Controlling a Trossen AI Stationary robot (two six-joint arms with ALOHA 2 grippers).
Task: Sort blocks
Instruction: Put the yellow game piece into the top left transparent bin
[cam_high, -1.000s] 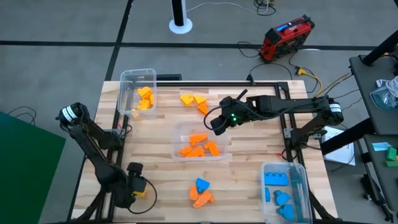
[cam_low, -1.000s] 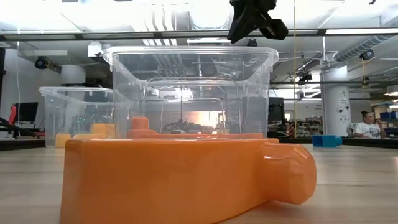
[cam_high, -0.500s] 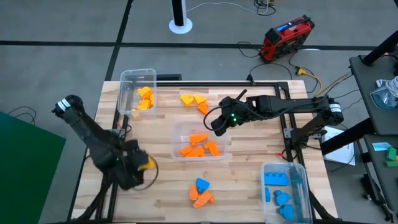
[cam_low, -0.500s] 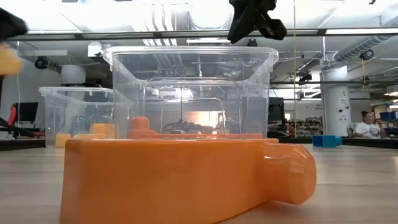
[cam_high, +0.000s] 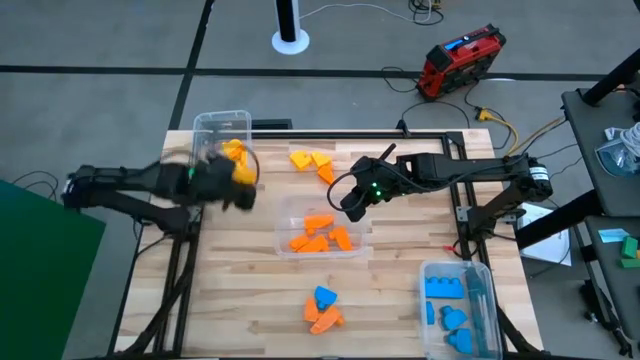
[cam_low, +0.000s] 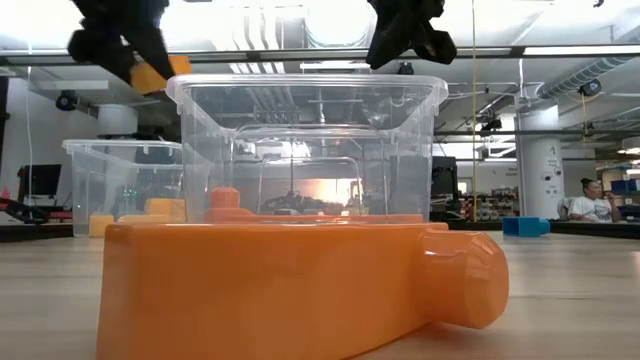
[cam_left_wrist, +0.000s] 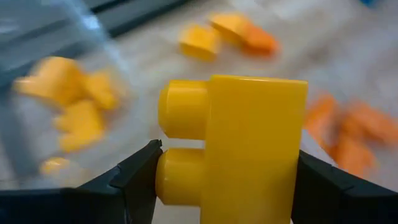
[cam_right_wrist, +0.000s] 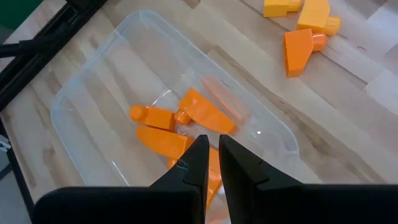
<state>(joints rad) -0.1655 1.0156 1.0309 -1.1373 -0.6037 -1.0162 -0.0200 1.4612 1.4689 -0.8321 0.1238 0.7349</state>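
The left gripper (cam_left_wrist: 217, 180) is clamped on a yellow block (cam_left_wrist: 239, 146), a brick with two round studs pointing sideways, one finger on each flank. In the high view this gripper (cam_high: 232, 180) is blurred, hanging just beside the near end of the bin of yellow blocks (cam_high: 205, 150), and I cannot say for certain whether the block is over the opening or over the rim.

The right gripper (cam_right_wrist: 211, 163) hangs above the middle bin (cam_right_wrist: 81, 93) of orange blocks (cam_right_wrist: 180, 127), its fingers almost closed with nothing between them.

The main risk is a release off target: if the fingers part while the brick sits above the bin's wall, it probably strikes the rim and tumbles onto the table (cam_high: 250, 300). A low approach could also knock the light clear bin askew.

Three loose blocks (cam_high: 312, 162) lie behind the middle bin, and another small heap (cam_high: 322, 308) near the front edge remains unsorted. The blue bin (cam_high: 480, 285) stands well apart.
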